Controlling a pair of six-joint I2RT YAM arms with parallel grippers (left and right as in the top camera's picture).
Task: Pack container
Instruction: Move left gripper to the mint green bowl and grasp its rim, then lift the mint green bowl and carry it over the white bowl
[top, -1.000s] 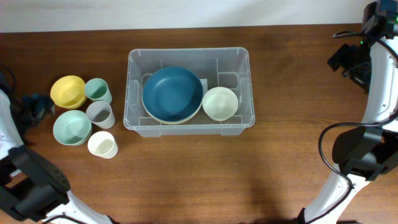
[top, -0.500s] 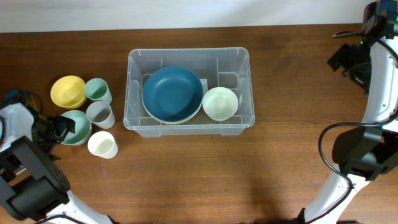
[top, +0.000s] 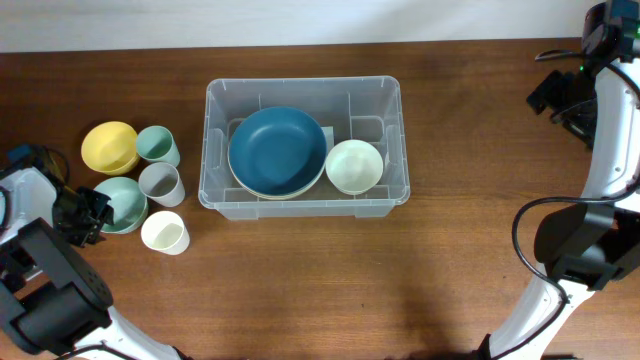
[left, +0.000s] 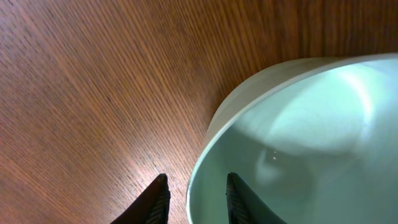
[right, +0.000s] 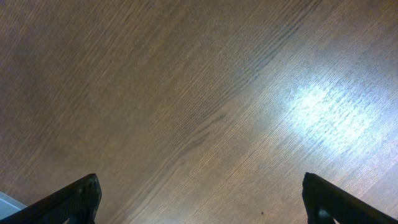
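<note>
The container (top: 300, 84), a clear rectangular bin, sits mid-table holding a large dark blue bowl (top: 277, 150) stacked on a pale one, and a cream bowl (top: 354, 165) beside it. At the far left my left gripper (top: 93, 215) is down at the mint bowl (top: 122, 200). In the left wrist view the left gripper (left: 196, 186) straddles the mint bowl's (left: 311, 137) rim, one finger outside and one inside, narrowed, with small gaps still showing. My right gripper (right: 200, 186) is wide open over bare wood, holding nothing.
Around the mint bowl stand a yellow bowl (top: 108, 146), a green cup (top: 156, 144), a grey cup (top: 160, 183) and a white cup (top: 164, 233). The right arm (top: 600, 150) runs along the table's right edge.
My left arm came in from the left edge to the mint bowl, and its jaws have narrowed around the rim. The right arm has not moved.
</note>
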